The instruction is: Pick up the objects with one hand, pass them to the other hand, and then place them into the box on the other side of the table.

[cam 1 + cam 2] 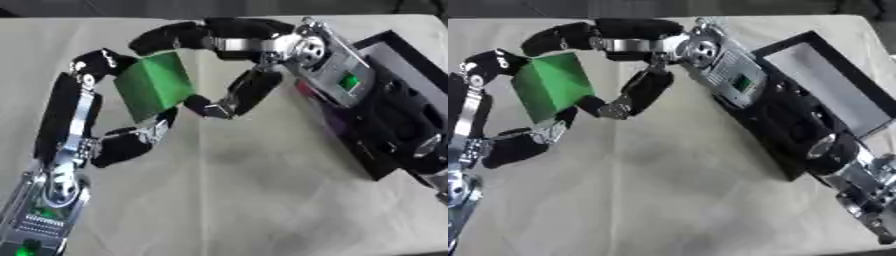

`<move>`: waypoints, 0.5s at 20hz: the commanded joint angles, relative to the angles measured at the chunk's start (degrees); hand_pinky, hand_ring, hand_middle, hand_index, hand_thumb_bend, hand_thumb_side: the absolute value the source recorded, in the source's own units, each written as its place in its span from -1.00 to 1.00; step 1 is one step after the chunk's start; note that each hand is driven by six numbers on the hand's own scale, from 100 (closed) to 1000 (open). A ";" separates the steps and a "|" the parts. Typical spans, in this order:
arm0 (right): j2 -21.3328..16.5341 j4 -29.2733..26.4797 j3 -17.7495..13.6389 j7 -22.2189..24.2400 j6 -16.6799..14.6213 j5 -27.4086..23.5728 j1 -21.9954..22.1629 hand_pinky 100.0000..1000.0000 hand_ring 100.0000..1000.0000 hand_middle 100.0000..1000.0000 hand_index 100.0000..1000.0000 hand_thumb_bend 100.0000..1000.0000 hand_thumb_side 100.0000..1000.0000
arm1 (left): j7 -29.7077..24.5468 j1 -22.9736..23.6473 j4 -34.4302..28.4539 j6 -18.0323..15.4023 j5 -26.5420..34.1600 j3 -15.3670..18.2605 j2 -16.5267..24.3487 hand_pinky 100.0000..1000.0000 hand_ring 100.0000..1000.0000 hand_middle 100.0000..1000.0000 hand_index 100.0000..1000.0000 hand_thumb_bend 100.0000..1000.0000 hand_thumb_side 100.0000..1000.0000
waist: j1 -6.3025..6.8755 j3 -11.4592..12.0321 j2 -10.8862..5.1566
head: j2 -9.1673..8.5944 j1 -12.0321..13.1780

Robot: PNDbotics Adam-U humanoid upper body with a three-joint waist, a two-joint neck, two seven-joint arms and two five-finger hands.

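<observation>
A green block [156, 85] is held above the table, left of centre, between both hands. My left hand [63, 167] comes up from the lower left. Its fingers [94, 64] curl over the block's upper left corner and its thumb [131, 142] sits under the lower edge. My right hand [304, 49] reaches in from the right. Its fingers [175, 34] arch over the top of the block and its thumb [236, 97] presses the block's right side. The black box [820, 80] with a grey floor lies at the right, partly hidden by my right forearm.
A beige cloth covers the table [262, 200]. The table's far edge runs along the top of the view, with dark floor beyond it.
</observation>
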 commanded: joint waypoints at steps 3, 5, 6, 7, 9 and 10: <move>-0.81 -0.10 -0.44 0.15 -0.11 0.58 -0.86 1.00 1.00 1.00 1.00 -1.00 -0.82 | -0.09 -1.09 -1.81 -0.14 -0.37 -0.15 -0.12 0.52 0.08 -0.18 -0.17 -1.00 -1.00 | -0.42 0.02 0.28 | -0.80 -0.28; -0.82 -0.05 -0.40 0.17 -0.17 0.68 -0.85 1.00 1.00 1.00 1.00 -1.00 -0.82 | -0.05 -1.12 -1.96 -0.10 -0.22 -0.16 -0.09 0.52 0.08 -0.18 -0.17 -1.00 -1.00 | -0.42 0.02 0.31 | -0.82 -0.32; -0.82 -0.04 -0.38 0.20 -0.20 0.69 -0.84 1.00 1.00 1.00 1.00 -1.00 -0.82 | -0.03 -1.14 -2.03 -0.10 -0.15 -0.17 -0.08 0.52 0.08 -0.18 -0.17 -1.00 -1.00 | -0.41 0.04 0.32 | -0.83 -0.32; -0.83 -0.04 -0.37 0.23 -0.24 0.73 -0.82 1.00 1.00 1.00 1.00 -1.00 -0.83 | 0.01 -1.16 -2.10 -0.10 -0.08 -0.17 -0.07 0.52 0.08 -0.19 -0.17 -1.00 -1.00 | -0.41 0.05 0.33 | -0.84 -0.32; -0.86 -0.07 -0.35 0.29 -0.36 0.90 -0.78 1.00 1.00 1.00 1.00 -1.00 -0.83 | 0.23 -1.20 -2.26 -0.07 0.14 -0.15 -0.07 0.51 0.07 -0.20 -0.17 -1.00 -1.00 | -0.43 0.08 0.34 | -0.87 -0.33; -0.87 -0.08 -0.34 0.28 -0.42 0.98 -0.77 1.00 1.00 1.00 1.00 -1.00 -0.83 | 0.43 -1.22 -2.34 -0.06 0.32 -0.14 -0.09 0.51 0.07 -0.20 -0.17 -1.00 -1.00 | -0.43 0.10 0.34 | -0.88 -0.34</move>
